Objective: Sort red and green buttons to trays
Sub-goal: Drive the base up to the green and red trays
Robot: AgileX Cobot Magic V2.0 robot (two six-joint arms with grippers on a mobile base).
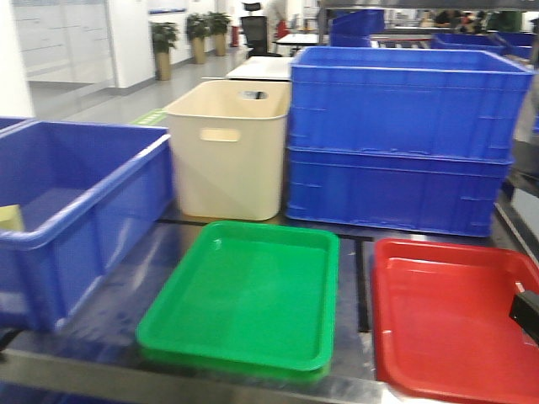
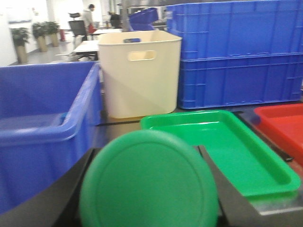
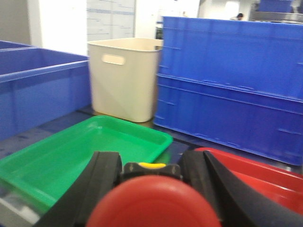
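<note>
At the wrists, green-capped button [image 2: 149, 182] and red-capped button [image 3: 154, 205] sit clamped.
Left gripper [image 2: 147, 189] pinches the green one, right gripper [image 3: 150, 174] the red, both near the green tray [image 1: 244, 303] and red tray [image 1: 446, 324]; behind stand a cream tub [image 1: 227, 156], stacked blue crates [image 1: 404, 139], and a left blue crate [image 1: 84, 219] holding something pale yellow [image 1: 8, 220].

No text, label or number is legible.

R claw [image 3: 151, 176] clamped on red-capped button [image 3: 154, 205]; green tray [image 3: 71, 156] below-left, red tray [image 3: 255, 177] right, cream tub [image 3: 124, 78] & blue crates [image 3: 232, 80] behind.
</note>
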